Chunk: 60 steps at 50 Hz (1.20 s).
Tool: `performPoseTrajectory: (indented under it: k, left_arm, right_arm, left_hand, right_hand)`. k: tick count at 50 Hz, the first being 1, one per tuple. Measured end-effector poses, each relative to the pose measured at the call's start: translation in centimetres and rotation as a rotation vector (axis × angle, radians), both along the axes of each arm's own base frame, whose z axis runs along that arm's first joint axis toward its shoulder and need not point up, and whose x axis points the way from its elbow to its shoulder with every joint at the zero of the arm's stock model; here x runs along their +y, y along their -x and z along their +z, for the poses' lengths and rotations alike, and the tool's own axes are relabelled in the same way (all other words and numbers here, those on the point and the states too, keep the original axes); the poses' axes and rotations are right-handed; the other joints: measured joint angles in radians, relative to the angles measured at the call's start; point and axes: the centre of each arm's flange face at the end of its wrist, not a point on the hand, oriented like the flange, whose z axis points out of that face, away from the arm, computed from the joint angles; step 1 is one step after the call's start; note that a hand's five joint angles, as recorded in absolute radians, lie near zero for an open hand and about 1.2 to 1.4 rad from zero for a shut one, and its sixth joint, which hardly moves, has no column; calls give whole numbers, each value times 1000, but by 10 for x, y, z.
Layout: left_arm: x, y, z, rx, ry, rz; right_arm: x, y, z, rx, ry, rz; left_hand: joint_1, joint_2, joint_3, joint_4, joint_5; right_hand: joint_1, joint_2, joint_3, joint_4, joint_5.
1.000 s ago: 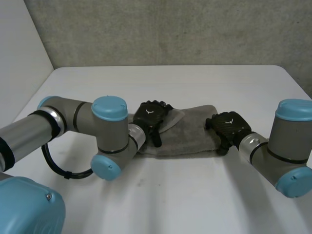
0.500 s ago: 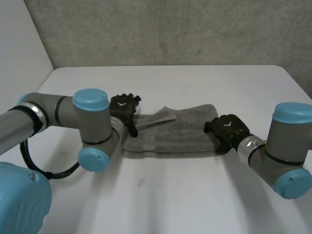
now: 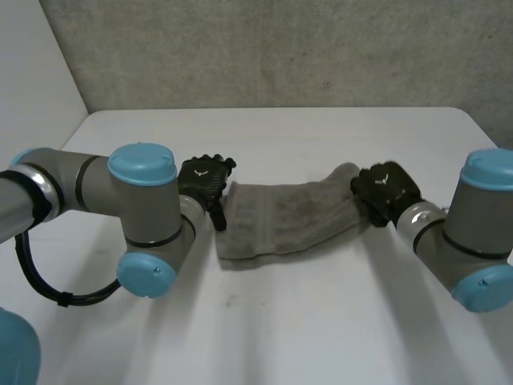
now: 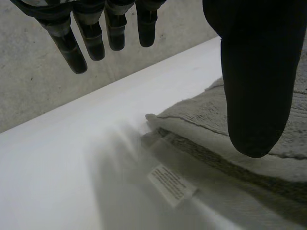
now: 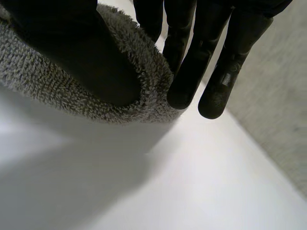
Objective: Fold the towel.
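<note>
A grey towel (image 3: 280, 220) lies folded into a long strip across the middle of the white table (image 3: 321, 321). My left hand (image 3: 204, 180) hovers at its left end, open, fingers (image 4: 91, 33) straight and thumb above the cloth. The towel's (image 4: 216, 124) edge and white label (image 4: 171, 183) lie under this hand. My right hand (image 3: 389, 188) is shut on the towel's right end, which is raised off the table. There the thumb (image 5: 72, 43) presses into the towel (image 5: 57, 96) and the fingers (image 5: 192, 72) curl against its edge.
A grey concrete wall (image 3: 280, 48) runs behind the table's far edge. A white side wall (image 3: 32, 80) stands at the left. Both grey arms with light-blue caps (image 3: 143, 164) reach in over the near half of the table.
My left hand pulled back off the towel to its left end, and the raised flap dropped flat. My right hand closed on the right end and lifted it, dragging the towel rightward.
</note>
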Motion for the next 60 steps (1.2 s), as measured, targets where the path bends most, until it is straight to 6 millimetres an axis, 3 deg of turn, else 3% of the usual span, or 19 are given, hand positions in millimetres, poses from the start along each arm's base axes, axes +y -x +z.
performPoseTrajectory:
  k: [4,10,12,18,21,24,26,28,30,32,37,38,43,51,60]
  left_arm:
    - [2,-3,4,4,-1,4]
    - [3,-19,13,5,0,40]
    - [-1,-33,17,8,6,72]
    - [-9,-61,26,19,29,140]
    - [-11,-72,30,24,40,165]
    - [-12,-78,34,28,49,177]
    - [-13,-78,35,30,54,179]
    - [-13,-77,38,35,62,175]
    - [-14,-74,42,42,72,166]
    - [-14,-70,45,51,83,152]
    - [-12,-58,54,86,101,109]
    - [-9,-46,60,121,109,73]
    - [0,-25,68,204,96,11]
    - [13,2,54,233,15,-43]
    - [24,10,5,113,-162,-38]
  right_arm:
    - [0,-15,19,47,95,57]
    - [23,-74,36,99,213,256]
    - [44,-107,32,114,213,383]
    - [93,-157,1,178,131,633]
    - [110,-169,-13,218,94,714]
    - [114,-173,-14,222,77,731]
    - [112,-173,-9,206,71,720]
    - [101,-168,7,132,42,659]
    - [86,-158,23,41,-2,585]
    - [74,-148,34,-35,-42,523]
    - [47,-119,57,-229,-154,372]
    - [34,-101,64,-333,-220,288]
    - [18,-78,64,-470,-325,174]
    - [12,-79,47,-496,-413,136]
    - [15,-93,17,-430,-515,80]
  left_hand:
    - [-4,-3,-4,-4,0]
    - [-10,-11,-12,-9,0]
    - [-10,-11,-12,-9,0]
    - [-10,-11,-12,-10,0]
    - [-10,-11,-12,-10,0]
    - [-10,-12,-12,-11,0]
    - [-13,-12,-12,-12,0]
    - [-15,-17,-17,-15,0]
    - [-17,-17,-17,-15,0]
    - [-17,-18,-18,-16,0]
    - [-17,-18,-18,-17,0]
    - [-17,-18,-18,-17,0]
    - [-17,-18,-18,-17,0]
    - [-14,-13,-16,-14,0]
    - [-10,-9,-9,-10,0]
  right_hand:
    - [3,0,0,1,0]
    - [3,0,1,1,1]
    - [8,0,1,1,1]
    - [8,0,1,1,1]
    - [11,0,1,1,1]
    - [-15,-5,-30,-32,-3]
    - [-206,-182,-218,-196,-161]
    - [-655,-628,-629,-630,-561]
    - [-950,-903,-910,-910,-835]
    - [-1120,-951,-987,-984,-944]
    - [-1158,-996,-1031,-1027,-978]
    - [-1170,-1006,-1040,-1037,-984]
    - [-1178,-1012,-1048,-1043,-987]
    - [-1180,-1012,-1049,-1046,-990]
    - [-1180,-1012,-1049,-1046,-990]
